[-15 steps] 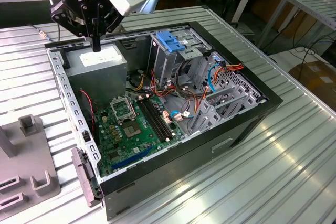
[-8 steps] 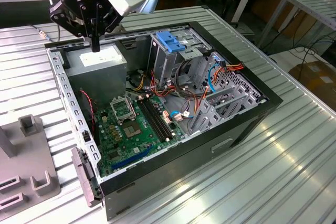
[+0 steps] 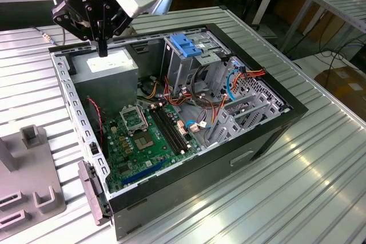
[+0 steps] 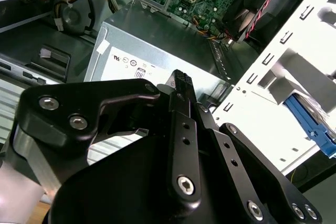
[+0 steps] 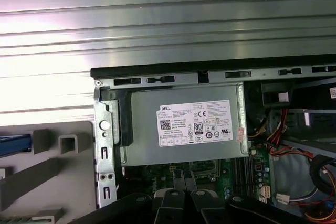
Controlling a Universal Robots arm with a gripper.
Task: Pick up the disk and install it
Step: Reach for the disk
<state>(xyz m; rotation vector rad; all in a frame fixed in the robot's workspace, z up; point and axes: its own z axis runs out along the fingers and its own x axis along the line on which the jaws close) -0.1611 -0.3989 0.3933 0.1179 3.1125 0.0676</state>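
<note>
**Gripper closed and empty over the power supply, disk not yet picked up**

Starting from the exterior view's left, a grey holder (image 3: pixel 31 170) stands on the slatted table (image 3: pixel 286 198) at about eight o'clock. It sits just beside the open computer case (image 3: pixel 297 110). In the first wrist view the disk (image 5: pixel 13 145) appears as a strip of bright blue rail lying at that holder, outside the case (the second wrist view has what is probably the same blue rail (image 4: pixel 310 124) beyond the case's pale wall).

At about eleven o'clock in the exterior view the gripper (image 3: pixel 103 44) hangs over the power supply (image 3: pixel 106 67). Its fingers are pressed together with nothing between them.

Near the middle lies the green motherboard (image 3: pixel 148 135). At about one o'clock a broad blue latch (image 3: pixel 186 44) sits on top of the drive cage (image 3: pixel 183 72).

By my reading the pick-up is the step in hand, and it has hardly begun. A grasp would need the fingers spread, and the arm over the holder rather than the case, squared to the disk's rails.
</note>
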